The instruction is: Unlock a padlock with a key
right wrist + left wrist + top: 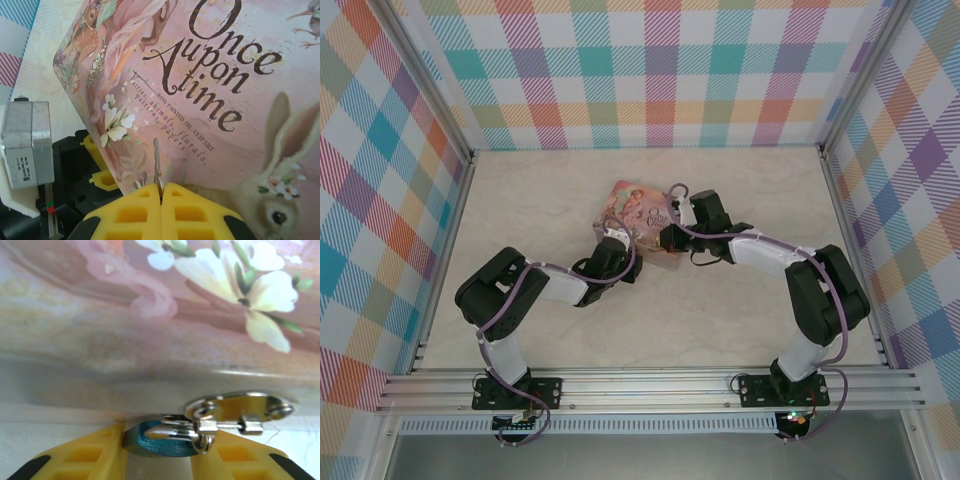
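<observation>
Padlock (160, 444) between left fingers (159, 460), key (156, 161) pinched in right hand (161, 194)

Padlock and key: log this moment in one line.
left gripper: flanking padlock at tin hasp | right gripper: shut on key over tin | key: not in padlock

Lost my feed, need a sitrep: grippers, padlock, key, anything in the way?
Left gripper straddling padlock, grip unconfirmed. Right gripper shut on key, over tin. Tin's hasp crowds padlock.

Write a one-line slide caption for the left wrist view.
Yellow fingers flank the blue padlock at the pink tin's hasp.
</observation>
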